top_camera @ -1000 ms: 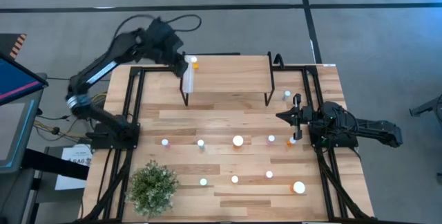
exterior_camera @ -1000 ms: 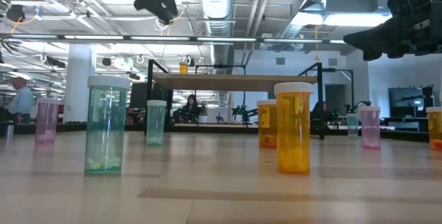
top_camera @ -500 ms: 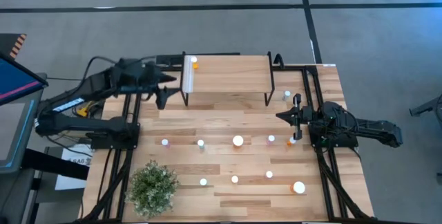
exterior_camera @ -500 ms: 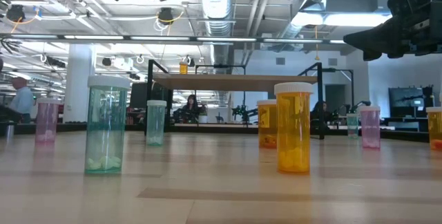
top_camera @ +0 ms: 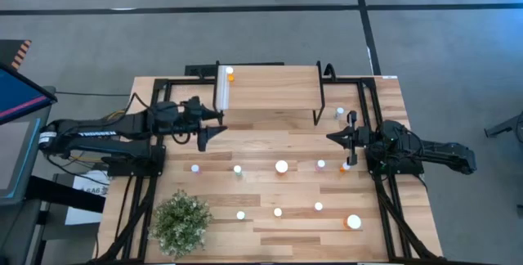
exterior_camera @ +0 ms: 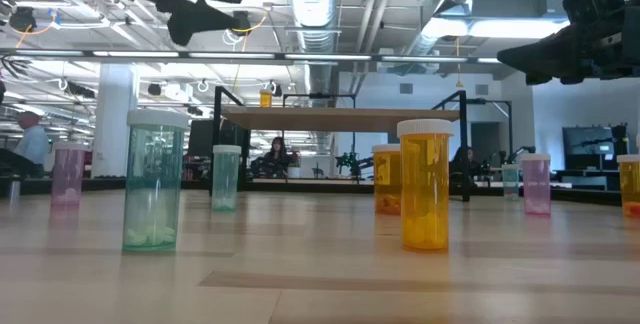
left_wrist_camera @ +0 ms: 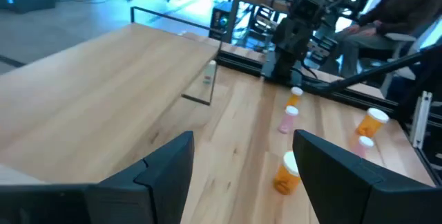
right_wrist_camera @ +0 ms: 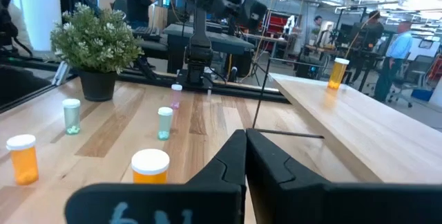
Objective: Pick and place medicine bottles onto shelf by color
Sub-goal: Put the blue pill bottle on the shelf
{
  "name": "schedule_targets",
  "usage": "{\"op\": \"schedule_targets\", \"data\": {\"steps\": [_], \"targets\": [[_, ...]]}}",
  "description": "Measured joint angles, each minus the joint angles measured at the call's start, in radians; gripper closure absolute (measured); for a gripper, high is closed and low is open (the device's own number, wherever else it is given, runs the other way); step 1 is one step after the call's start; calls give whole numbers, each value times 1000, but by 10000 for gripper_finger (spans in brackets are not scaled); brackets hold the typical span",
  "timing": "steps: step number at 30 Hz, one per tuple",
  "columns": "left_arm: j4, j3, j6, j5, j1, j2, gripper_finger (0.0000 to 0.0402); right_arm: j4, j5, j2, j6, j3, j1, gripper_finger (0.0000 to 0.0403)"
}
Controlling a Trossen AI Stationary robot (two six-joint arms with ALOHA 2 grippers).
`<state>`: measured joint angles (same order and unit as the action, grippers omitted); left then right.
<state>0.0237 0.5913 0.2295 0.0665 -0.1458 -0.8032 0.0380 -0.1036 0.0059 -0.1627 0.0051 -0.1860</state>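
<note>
The shelf (top_camera: pixel 270 93), light wood on black legs, stands at the far middle of the table. One orange bottle (top_camera: pixel 230 74) stands on its far left corner and also shows in the right wrist view (right_wrist_camera: pixel 337 72). Several white-capped medicine bottles stand upright on the table, among them a large green one (exterior_camera: pixel 153 179), a large orange one (exterior_camera: pixel 425 184) and a pink one (left_wrist_camera: pixel 289 119). My left gripper (top_camera: pixel 214 128) hovers open and bare (left_wrist_camera: pixel 242 162) just near of the shelf's left end. At the right side my right gripper (top_camera: pixel 331 137) rests shut (right_wrist_camera: pixel 245 141).
A bushy potted plant (top_camera: pixel 180 222) stands at the near left corner. Black frame rails (top_camera: pixel 155 118) run along both sides of the table. People sit and stand in the room behind (right_wrist_camera: pixel 404 51).
My left gripper has come away from the orange bottle on the shelf's far left corner, moving toward the near edge and down, and has tipped from pointing down to nearly level. Its fingers stay open. The orange bottle stays standing on the shelf.
</note>
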Motion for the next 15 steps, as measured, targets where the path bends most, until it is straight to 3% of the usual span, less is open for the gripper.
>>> {"op": "schedule_targets", "data": {"steps": [15], "targets": [[-43,-40,-31,1,76,0,168,3,0,0,-3,0,0,376]]}}
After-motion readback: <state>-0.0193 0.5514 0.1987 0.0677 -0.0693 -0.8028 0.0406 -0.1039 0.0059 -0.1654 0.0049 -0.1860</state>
